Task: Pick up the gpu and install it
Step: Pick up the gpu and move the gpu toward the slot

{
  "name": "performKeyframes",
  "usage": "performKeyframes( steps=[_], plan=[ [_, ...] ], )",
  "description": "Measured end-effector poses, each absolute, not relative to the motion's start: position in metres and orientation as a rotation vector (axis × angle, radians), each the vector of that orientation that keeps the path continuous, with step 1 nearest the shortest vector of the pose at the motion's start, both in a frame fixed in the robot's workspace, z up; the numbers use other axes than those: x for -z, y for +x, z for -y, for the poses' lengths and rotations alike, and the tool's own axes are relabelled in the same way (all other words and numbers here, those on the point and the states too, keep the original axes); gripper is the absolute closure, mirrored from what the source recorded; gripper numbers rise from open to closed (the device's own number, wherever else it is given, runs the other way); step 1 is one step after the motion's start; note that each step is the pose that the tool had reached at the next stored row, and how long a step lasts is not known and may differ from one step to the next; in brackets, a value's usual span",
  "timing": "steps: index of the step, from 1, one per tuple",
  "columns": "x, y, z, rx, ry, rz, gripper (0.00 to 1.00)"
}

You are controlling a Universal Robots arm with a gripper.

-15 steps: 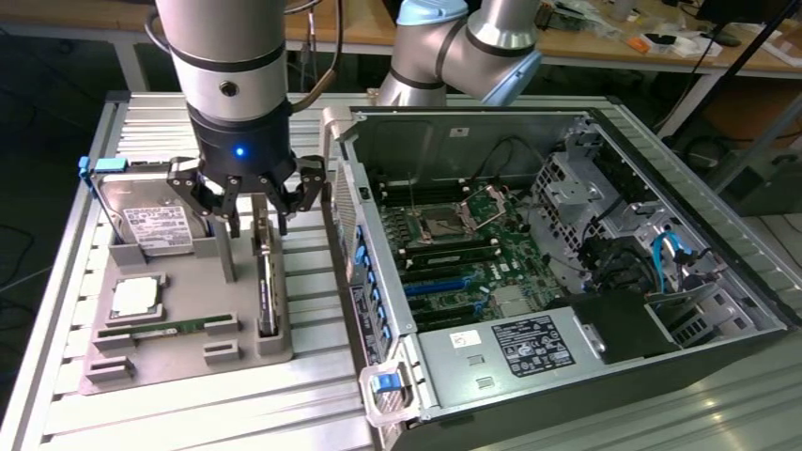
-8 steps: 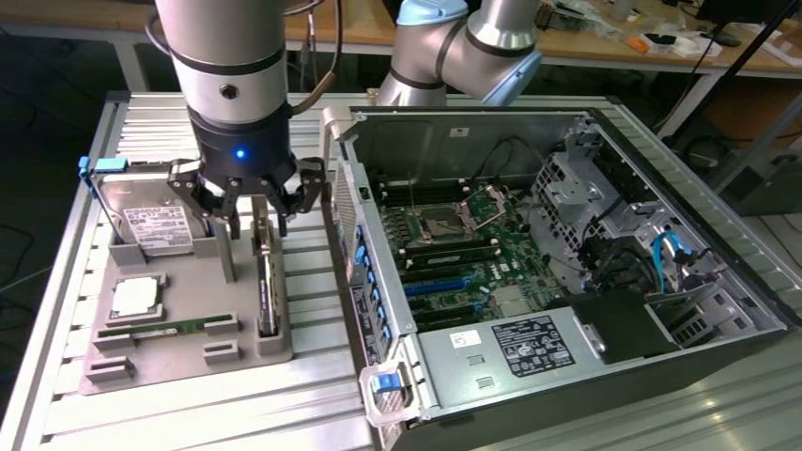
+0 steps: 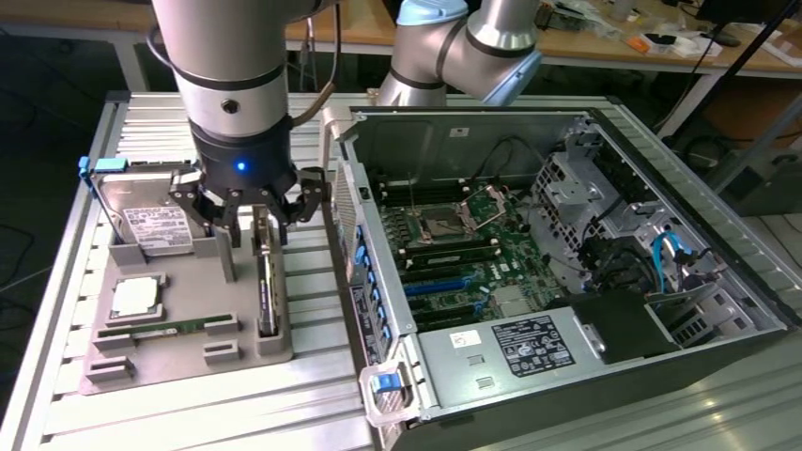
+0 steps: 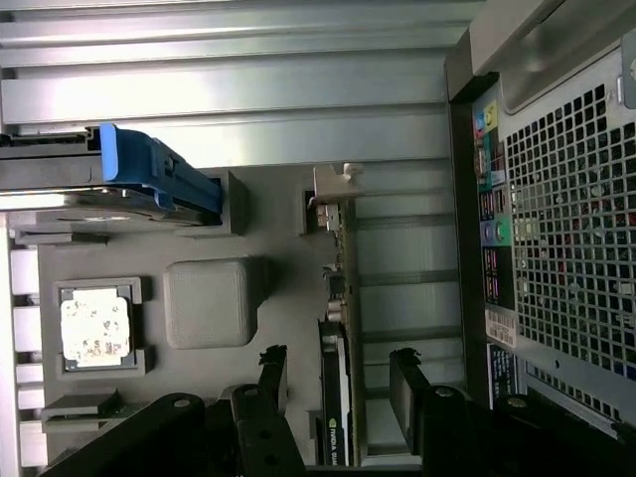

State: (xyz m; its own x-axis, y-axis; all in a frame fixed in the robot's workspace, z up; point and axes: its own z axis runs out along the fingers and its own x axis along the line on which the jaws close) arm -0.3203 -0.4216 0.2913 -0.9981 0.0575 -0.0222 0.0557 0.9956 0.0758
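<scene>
Gripper wide open, straddling gpu

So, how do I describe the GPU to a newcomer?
At the exterior view's left of the open computer case lies a grey tray. On its side nearest the case stands the gpu, a long dark card on edge, thinner than the silver hard drive, darker than the green RAM stick.

Black gripper, a blue light glowing on it. The gpu shows a dark board and silvery bracket. Grey tray, silver hard drive in a blue frame, green RAM stick. The table is silvery and ribbed. Grey computer case, green motherboard, blue latches, and its back panel is dotted with grille holes.
</scene>
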Motion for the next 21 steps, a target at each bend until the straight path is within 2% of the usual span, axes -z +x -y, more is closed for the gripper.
performKeyframes(
  steps=[21],
  plan=[
    [-0.262,-0.32,0.441,-0.117,0.088,-3.114,0.46]
  ],
)
